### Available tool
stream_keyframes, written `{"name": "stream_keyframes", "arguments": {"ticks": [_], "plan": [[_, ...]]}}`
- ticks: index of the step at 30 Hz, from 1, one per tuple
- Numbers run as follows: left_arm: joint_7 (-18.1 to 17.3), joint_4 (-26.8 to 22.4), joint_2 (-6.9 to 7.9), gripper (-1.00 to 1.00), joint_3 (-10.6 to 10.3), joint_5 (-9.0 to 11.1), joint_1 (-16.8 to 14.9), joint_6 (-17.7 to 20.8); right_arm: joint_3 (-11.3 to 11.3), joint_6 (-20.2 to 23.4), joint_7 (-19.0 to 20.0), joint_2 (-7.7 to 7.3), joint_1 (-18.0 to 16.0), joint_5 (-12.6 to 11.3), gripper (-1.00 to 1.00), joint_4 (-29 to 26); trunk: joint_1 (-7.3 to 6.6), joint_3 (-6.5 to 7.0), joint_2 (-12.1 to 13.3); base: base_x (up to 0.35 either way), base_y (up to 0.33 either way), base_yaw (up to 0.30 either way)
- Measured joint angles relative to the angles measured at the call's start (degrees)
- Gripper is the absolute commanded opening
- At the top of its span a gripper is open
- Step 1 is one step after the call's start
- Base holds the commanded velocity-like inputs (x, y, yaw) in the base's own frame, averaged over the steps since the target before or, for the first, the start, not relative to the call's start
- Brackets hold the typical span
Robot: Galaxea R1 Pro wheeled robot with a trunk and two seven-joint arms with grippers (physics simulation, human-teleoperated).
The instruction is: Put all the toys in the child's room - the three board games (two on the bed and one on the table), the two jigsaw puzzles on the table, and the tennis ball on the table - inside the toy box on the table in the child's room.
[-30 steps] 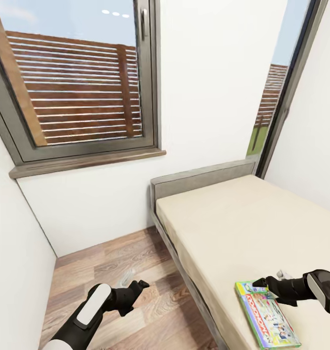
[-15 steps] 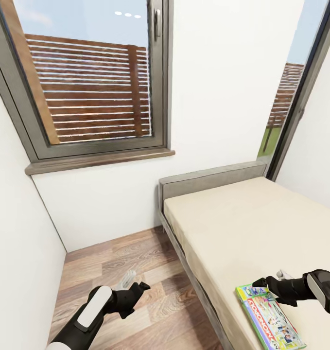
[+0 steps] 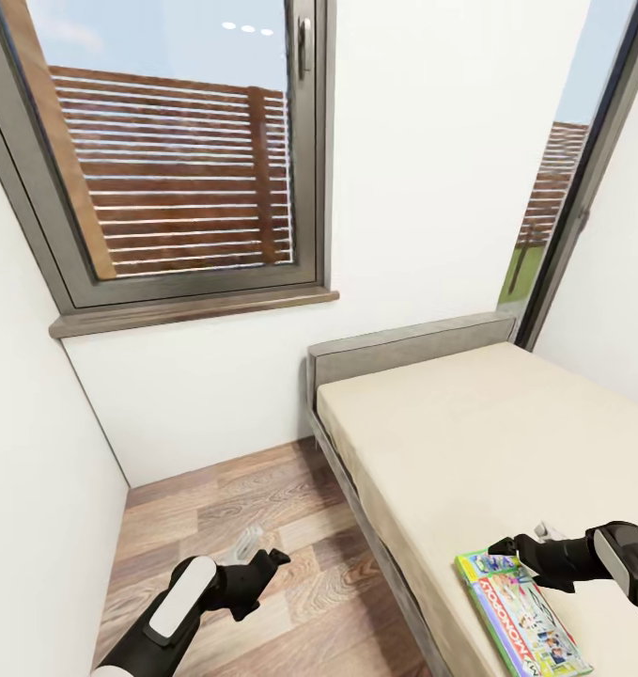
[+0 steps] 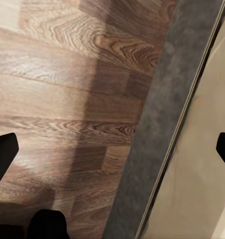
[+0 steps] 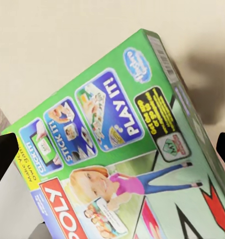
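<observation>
I stand at the corner of the bed (image 3: 506,442), with the wooden floor (image 3: 234,527) to my left and a big window (image 3: 168,150) in the wall ahead. The only toy I see is one board game (image 3: 525,616), a green Monopoly box lying flat on the mattress near the edge closest to me, its long side running along the bed's side rail.

My right claw (image 3: 503,546) hovers just over the far end of that box. Through my right wrist camera the lid fills the space between my two dark fingertips (image 5: 4,157), which sit wide apart at either side of the picture; this claw is spread open and grips nothing. Whether the tips touch the lid I cannot tell.

My left claw (image 3: 268,562) hangs low over the floor, beside the bed frame (image 4: 157,139). In my left wrist camera its fingertips are also far apart, one over the planks, the other over the pale mattress, so it too is open and empty.
</observation>
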Motion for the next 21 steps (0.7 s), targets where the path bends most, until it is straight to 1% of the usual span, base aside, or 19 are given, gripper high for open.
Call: {"name": "stream_keyframes", "arguments": {"ticks": [5, 9, 21], "plan": [[0.00, 0.11, 0.01, 1.00, 0.02, -0.02, 0.13, -0.01, 0.00, -0.02, -0.01, 0.00, -0.01, 0.01, 1.00, 0.00, 0.00, 0.00, 0.00, 0.000, 0.000, 0.154], [0.00, 0.27, 0.01, 1.00, 0.06, -0.01, 0.18, -0.06, 0.00, -0.02, -0.01, 0.00, -0.03, -0.01, 1.00, 0.00, 0.00, 0.00, 0.00, 0.000, 0.000, 0.220], [0.00, 0.42, -0.06, 1.00, 0.03, -0.32, 0.23, -0.18, -0.03, -0.03, -0.05, -0.02, -0.05, 0.01, 1.00, -0.01, 0.00, 0.00, 0.00, 0.000, 0.000, 0.269]]}}
